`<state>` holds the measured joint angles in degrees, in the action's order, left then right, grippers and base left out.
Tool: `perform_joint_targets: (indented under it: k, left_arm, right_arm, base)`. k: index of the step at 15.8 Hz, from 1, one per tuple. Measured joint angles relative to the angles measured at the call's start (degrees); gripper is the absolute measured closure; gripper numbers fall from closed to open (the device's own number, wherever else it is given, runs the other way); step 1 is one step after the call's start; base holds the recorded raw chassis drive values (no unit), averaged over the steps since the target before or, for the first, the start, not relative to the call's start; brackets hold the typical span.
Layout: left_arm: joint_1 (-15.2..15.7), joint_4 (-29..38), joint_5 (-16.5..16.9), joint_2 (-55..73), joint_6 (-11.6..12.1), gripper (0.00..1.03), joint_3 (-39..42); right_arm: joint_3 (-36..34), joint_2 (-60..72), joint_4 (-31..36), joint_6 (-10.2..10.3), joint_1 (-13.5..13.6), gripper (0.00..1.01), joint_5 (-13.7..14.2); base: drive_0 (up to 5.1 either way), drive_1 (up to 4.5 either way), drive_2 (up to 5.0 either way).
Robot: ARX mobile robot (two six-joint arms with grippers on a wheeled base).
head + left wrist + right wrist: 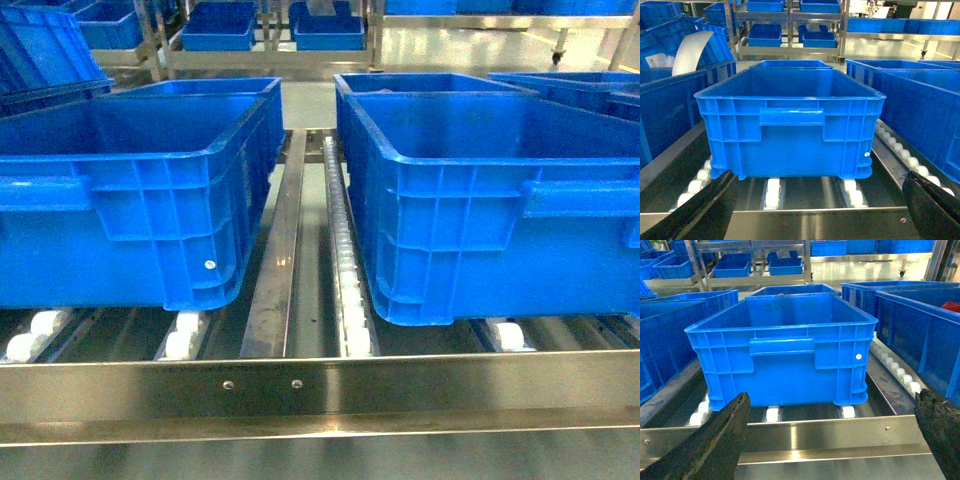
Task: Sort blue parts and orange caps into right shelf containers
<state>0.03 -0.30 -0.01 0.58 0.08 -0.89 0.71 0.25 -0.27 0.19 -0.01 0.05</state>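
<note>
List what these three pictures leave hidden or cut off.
- Head view: left crate and right crate floors, hidden by their own front walls.
- Head view: both arms, out of frame.
- Left wrist view: crate floor, hidden by its wall.
- Both wrist views: jaws open, cut by the bottom edge.
- No blue parts or orange caps visible.

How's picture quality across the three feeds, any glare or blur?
Head view: soft, with glare streaks on the shelf's front rail. Left wrist view: sharp on the crate, background washed out. Right wrist view: bright reflection on the rail, fingers blurred.

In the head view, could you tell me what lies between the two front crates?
Between the left crate and right crate: a steel divider rail and white roller strip.
</note>
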Motion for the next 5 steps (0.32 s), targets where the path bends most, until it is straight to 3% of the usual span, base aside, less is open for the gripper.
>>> perform_joint_targets:
  k: [5]
  left_arm:
    - [0.0, 0.0, 0.0, 0.0, 0.0, 0.05, 0.0]
  right_arm:
    - [0.0, 0.0, 0.0, 0.0, 0.0, 0.03, 0.0]
  base:
    - [0.0, 0.0, 0.0]
